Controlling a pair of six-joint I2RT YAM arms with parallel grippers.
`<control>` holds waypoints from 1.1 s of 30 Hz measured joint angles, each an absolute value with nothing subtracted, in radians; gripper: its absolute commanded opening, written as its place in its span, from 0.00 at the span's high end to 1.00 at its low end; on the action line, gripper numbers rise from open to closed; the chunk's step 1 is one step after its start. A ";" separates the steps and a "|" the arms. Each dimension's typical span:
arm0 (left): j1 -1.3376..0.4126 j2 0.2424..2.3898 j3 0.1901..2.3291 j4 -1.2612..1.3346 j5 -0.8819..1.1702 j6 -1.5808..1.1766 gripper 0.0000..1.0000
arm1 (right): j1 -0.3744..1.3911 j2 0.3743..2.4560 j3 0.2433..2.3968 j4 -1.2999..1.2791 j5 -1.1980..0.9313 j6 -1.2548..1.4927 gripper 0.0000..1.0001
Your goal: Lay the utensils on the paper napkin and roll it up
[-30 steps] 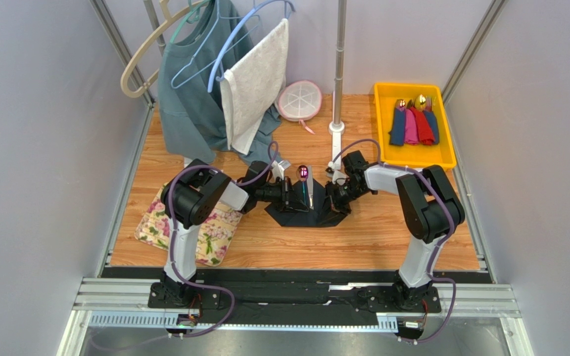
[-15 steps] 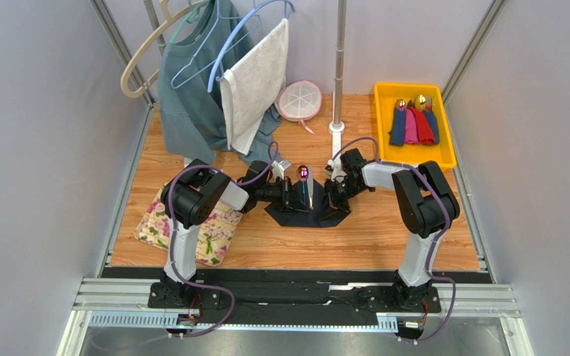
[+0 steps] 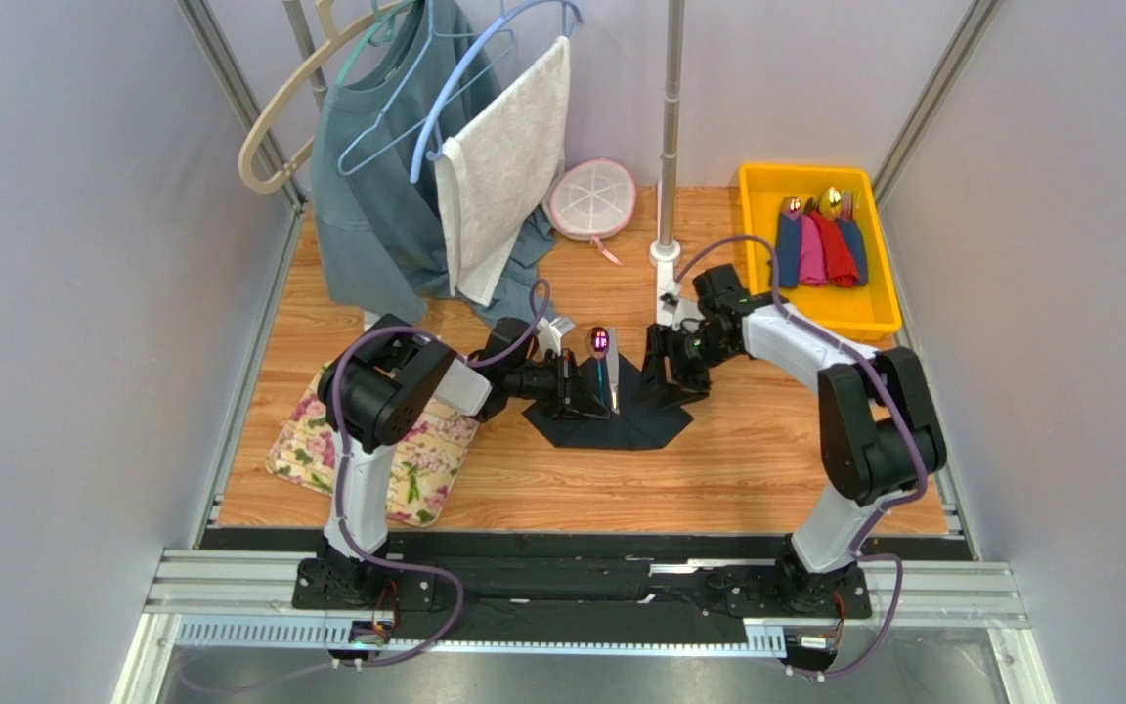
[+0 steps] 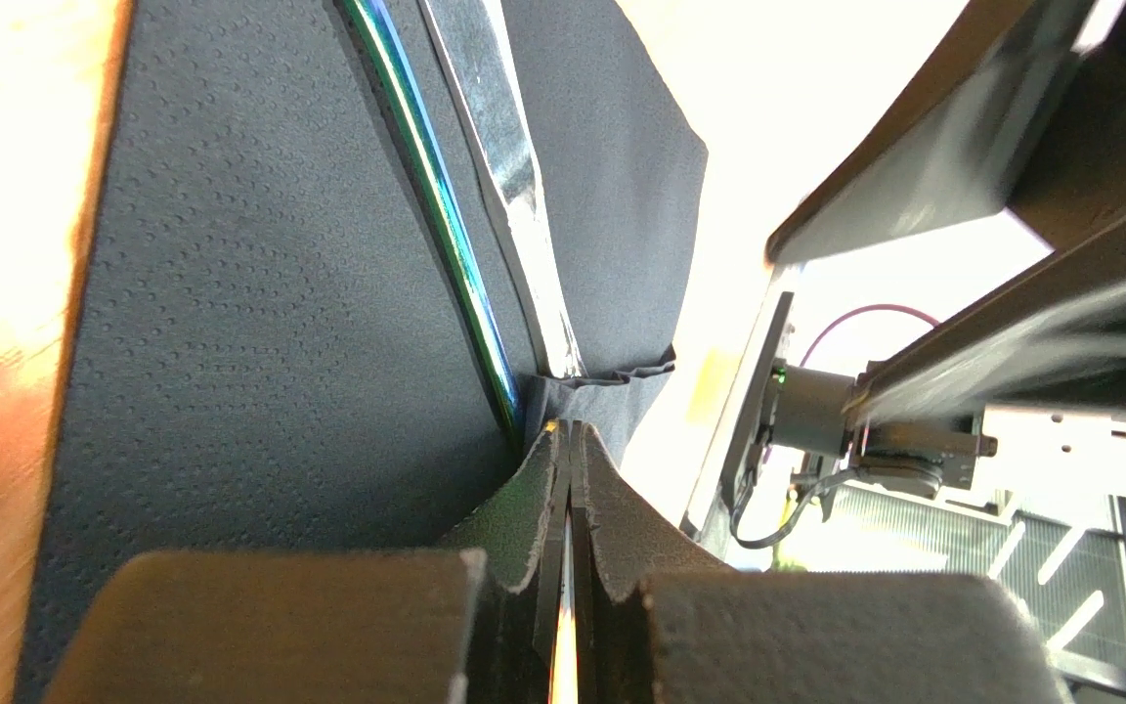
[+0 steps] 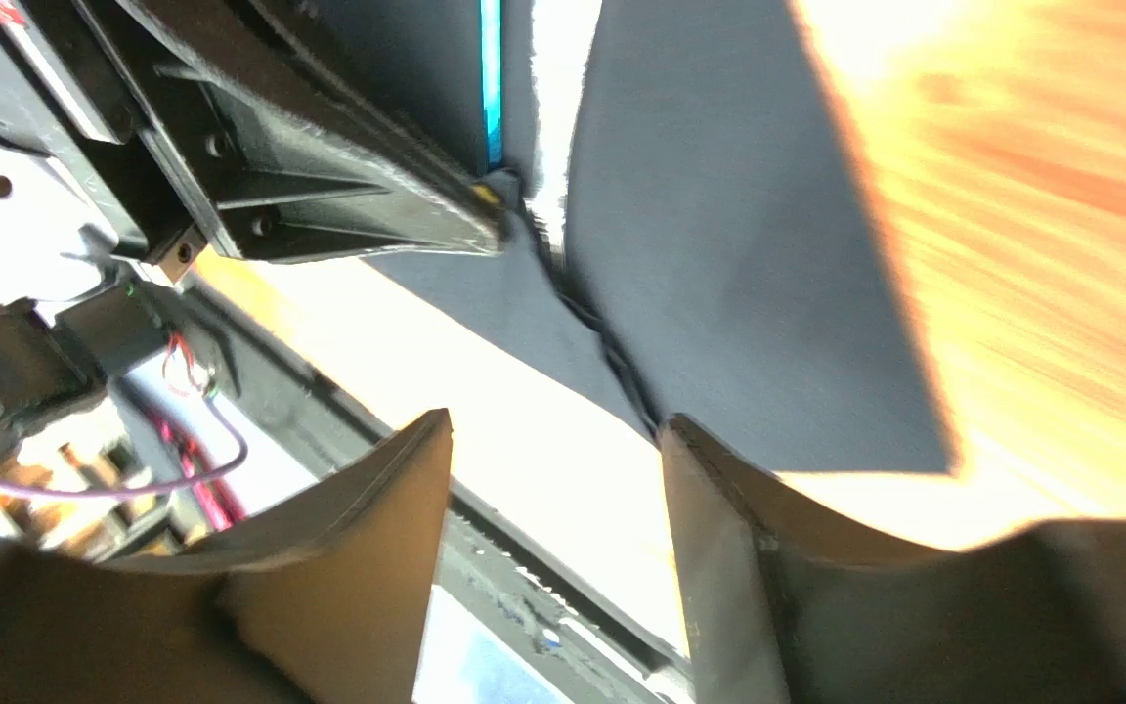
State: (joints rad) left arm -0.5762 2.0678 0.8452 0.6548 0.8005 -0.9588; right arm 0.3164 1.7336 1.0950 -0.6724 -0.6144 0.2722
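A: From above, where does the paper napkin (image 3: 640, 423) sit?

B: It lies on the wooden bench (image 3: 760, 470), between the two arms and to the right of the floral mat (image 3: 305, 448). The utensils (image 3: 606, 374) lie on it with their handles toward the near edge. The spoon's purple-pink bowl reaches past the far edge.

A: And the arms?

B: The left end effector (image 3: 572, 385) is low at the napkin's left side, just beside the utensils. The right end effector (image 3: 667, 364) is over the napkin's far right part; I cannot tell from here whether it touches the sheet. At the back right, a yellow tray (image 3: 819, 311) holds rolled napkins (image 3: 819, 247) in blue, pink and red.

A: What does the left wrist camera give?

B: The left end effector (image 4: 569, 484) is clenched, fingertips pressed together on a bunched fold of the black napkin. Wrinkles run out from the pinch. Just beyond it, two slim handles (image 4: 503, 176) lie side by side on the sheet, one iridescent green-blue and one mirror-bright.

A: And the right wrist?

B: The right end effector (image 5: 554, 484) is released, jaws standing apart with nothing between them. Beyond them the black sheet (image 5: 731, 220) lies on the wood. The other arm's dark finger (image 5: 378, 191) meets the sheet's crumpled corner, and a teal strip of handle shows near the top.
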 measured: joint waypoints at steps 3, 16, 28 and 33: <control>-0.576 2.068 0.845 0.655 0.801 -0.959 0.96 | 0.271 1.692 1.099 -0.708 -0.572 0.244 0.26; -0.576 2.069 0.846 0.655 0.801 -0.959 0.96 | 0.229 1.770 1.068 -0.773 -0.426 0.205 0.23; -0.576 2.071 0.847 0.657 0.802 -0.960 0.96 | 0.226 1.868 1.082 -0.712 -0.697 0.294 0.31; -0.576 2.072 0.847 0.658 0.802 -0.959 0.96 | 0.226 1.884 1.056 -0.605 -0.805 0.354 0.35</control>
